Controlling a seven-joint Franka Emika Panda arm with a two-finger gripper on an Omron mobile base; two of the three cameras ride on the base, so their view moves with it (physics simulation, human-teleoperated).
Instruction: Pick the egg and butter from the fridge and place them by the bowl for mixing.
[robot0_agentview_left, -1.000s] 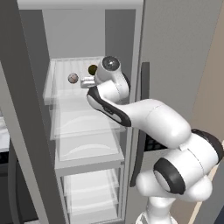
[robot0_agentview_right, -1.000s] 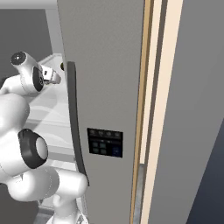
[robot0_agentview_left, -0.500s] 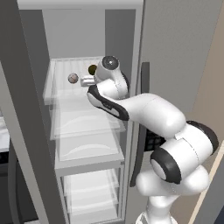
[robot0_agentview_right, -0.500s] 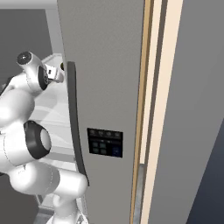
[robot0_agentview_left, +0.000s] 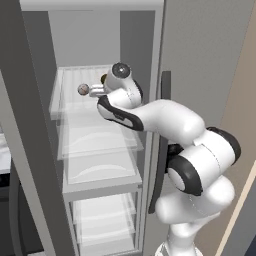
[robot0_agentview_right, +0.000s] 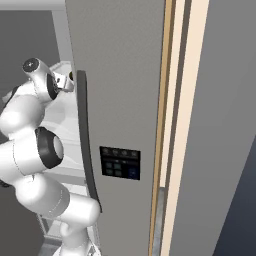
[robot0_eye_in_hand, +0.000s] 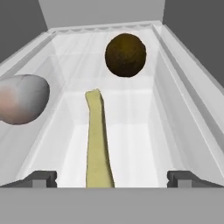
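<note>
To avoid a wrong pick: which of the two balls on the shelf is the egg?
The pale pinkish-grey ball, left of the butter; the other ball is dark brown.

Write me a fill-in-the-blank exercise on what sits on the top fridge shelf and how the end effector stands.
1. The end effector stands ____, holding nothing.
2. The butter lies between the two ____.
3. In the hand view, the egg sits to the ____ of the butter.
4. Beyond the butter on the glass shelf rests a dark ____ ball.

Missing words: open; fingertips; left; brown
</note>
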